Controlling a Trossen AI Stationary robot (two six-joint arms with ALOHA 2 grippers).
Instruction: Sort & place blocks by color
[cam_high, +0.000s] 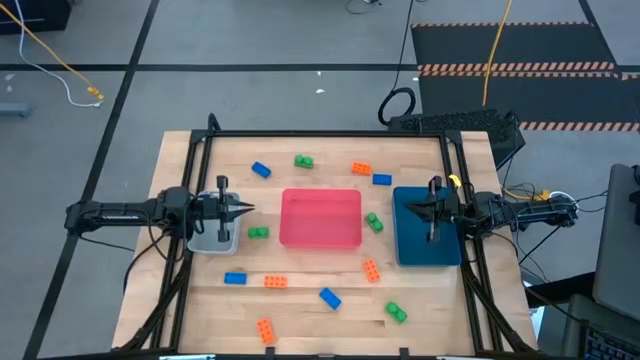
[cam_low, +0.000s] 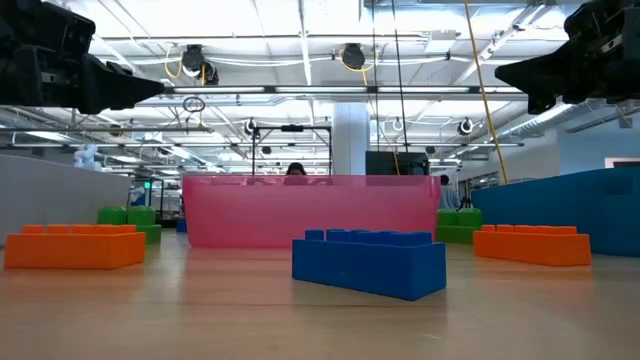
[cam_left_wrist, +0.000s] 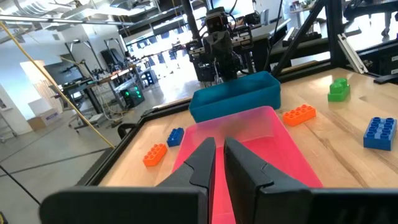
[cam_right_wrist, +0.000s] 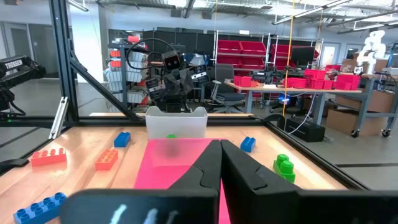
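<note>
While empty, both grippers' fingers (cam_left_wrist: 202, 163) shut.

Open workshop hall around a wooden table

Grey floor (cam_high: 250, 40) crossed by dark lines, a black mat (cam_high: 510, 45) with striped edges. Strip lights (cam_low: 300, 90) and ducts hang from the white ceiling. Shelves of red bins (cam_right_wrist: 249, 56), a desk (cam_right_wrist: 298, 84), an office chair (cam_right_wrist: 225, 84), cardboard boxes (cam_right_wrist: 373, 115).

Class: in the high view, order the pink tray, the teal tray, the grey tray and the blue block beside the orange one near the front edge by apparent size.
1. pink tray
2. teal tray
3. grey tray, partly under the left arm
4. blue block
</note>
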